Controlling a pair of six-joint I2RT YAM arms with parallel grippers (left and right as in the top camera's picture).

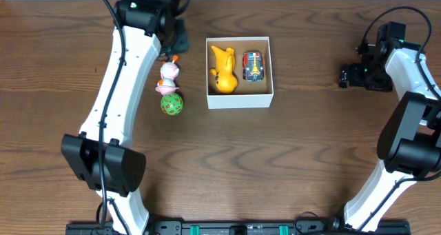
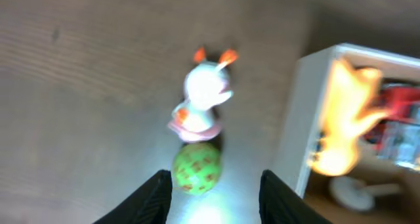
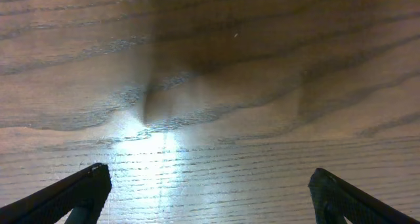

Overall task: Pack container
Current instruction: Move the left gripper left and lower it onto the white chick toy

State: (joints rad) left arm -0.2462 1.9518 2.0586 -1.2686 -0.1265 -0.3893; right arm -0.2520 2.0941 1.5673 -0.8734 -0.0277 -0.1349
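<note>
Two toys, a yellow figure (image 1: 222, 69) and a car (image 1: 253, 66), lie in the container (image 1: 239, 100); both arms' jaws are open and empty.

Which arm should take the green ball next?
Left. The left gripper hangs part open high above the green ball and the white figurine, both beside the container. The right gripper is over bare table, far off on the container's other side.
</note>
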